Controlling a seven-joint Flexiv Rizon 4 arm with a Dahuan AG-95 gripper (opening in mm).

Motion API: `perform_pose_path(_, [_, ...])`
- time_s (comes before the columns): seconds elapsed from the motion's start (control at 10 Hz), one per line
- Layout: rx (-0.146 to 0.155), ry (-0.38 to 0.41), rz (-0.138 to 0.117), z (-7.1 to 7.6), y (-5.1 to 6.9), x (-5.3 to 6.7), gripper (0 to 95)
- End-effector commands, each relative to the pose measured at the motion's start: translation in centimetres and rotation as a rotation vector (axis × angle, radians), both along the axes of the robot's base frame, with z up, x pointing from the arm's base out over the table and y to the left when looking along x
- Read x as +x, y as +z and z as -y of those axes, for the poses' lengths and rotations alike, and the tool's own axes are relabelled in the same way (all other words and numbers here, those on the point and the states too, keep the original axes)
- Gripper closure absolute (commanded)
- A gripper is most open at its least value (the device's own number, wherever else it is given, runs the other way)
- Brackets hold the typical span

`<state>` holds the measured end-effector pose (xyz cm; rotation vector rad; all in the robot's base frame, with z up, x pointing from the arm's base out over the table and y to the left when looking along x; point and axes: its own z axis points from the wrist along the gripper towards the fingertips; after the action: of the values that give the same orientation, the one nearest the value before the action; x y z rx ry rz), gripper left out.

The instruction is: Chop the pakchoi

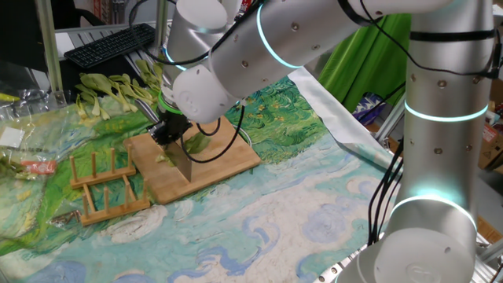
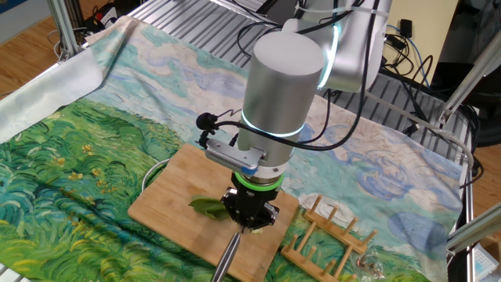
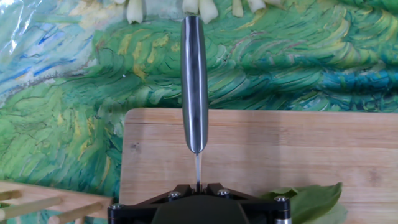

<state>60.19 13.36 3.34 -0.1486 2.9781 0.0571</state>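
Gripper [image 2: 250, 213] clamped on knife [image 3: 194, 81], pointing down at board [image 1: 228, 161]; pakchoi [image 2: 207, 206] leaf just beside it.

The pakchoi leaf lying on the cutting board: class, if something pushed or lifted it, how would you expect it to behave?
The pakchoi looks thin and flat, so it is probably floppy and light. On the smooth cutting board it would likely slide rather than roll. Pressed by the knife in the gripper, it may shift.
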Motion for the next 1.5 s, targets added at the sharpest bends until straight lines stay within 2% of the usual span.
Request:
perform_pose_path(0.1, [-0.016,-0.006,0.01,-0.1,-1.1,0.1,95.0])
perform_pose_path(0.2, [-0.018,-0.006,0.009,-0.1,-1.2,0.1,95.0])
perform_pose_path(0.5, [-0.02,-0.006,-0.039,-0.1,-1.4,0.0,95.0])
perform_pose_path(0.7, [-0.024,-0.015,-0.028,-0.2,-1.7,0.2,95.0])
perform_pose_path(0.8, [-0.024,-0.012,-0.034,-0.1,-1.6,0.2,95.0])
perform_pose_path(1.0, [-0.006,-0.01,-0.038,0.1,-1.4,-0.1,95.0])
perform_pose_path(1.1, [0.004,-0.021,-0.032,-0.2,-1.7,0.1,95.0])
perform_pose_path(1.3, [-0.003,-0.02,-0.033,-0.3,-2.2,0.1,95.0])
perform_pose_path(1.5, [-0.014,-0.018,-0.041,-0.3,-1.9,-0.3,95.0])
